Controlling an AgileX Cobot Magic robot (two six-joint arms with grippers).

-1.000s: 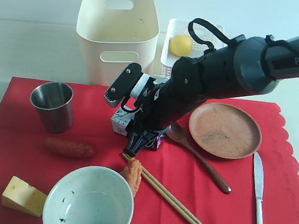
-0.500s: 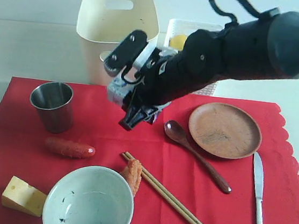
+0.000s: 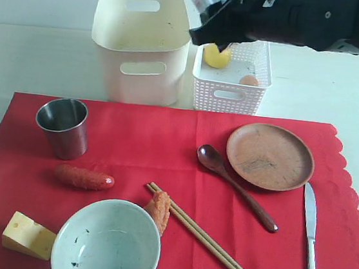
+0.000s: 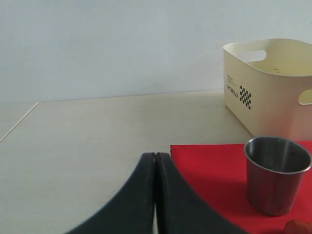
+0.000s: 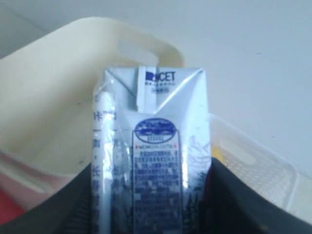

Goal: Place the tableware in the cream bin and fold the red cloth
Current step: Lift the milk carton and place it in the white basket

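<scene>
Bowl [image 3: 107, 243], chopsticks [image 3: 210, 238], knife [image 3: 310, 243]: nearest, lying on the cloth [image 3: 132, 148], unmoved
Cheese [image 3: 27, 234], sausages [image 3: 84, 177]: also unmoved on the cloth
Spoon [image 3: 235, 186], plate [image 3: 270, 156], cup [image 3: 63, 126]: mid-cloth, where they were a second ago
Left gripper [image 4: 155, 195]: raised off the cloth's left edge near the cup, jaws pressed together on nothing
Cloth centre: the spot between cup and spoon where the carton [image 5: 151, 161] stood is now bare
Bin [image 3: 141, 42]: behind the cloth, nothing seen inside
Basket [image 3: 230, 91]: just beside the bin, with the lemon [image 3: 216, 55] and egg [image 3: 249, 80] in it
Right gripper [image 3: 210, 34]: has risen from the cloth, jaws clamped on the carton, now above the basket's bin-side corner
Meaning: probably food is being cleared to the basket first; all the tableware still waits, so folding is far off
</scene>
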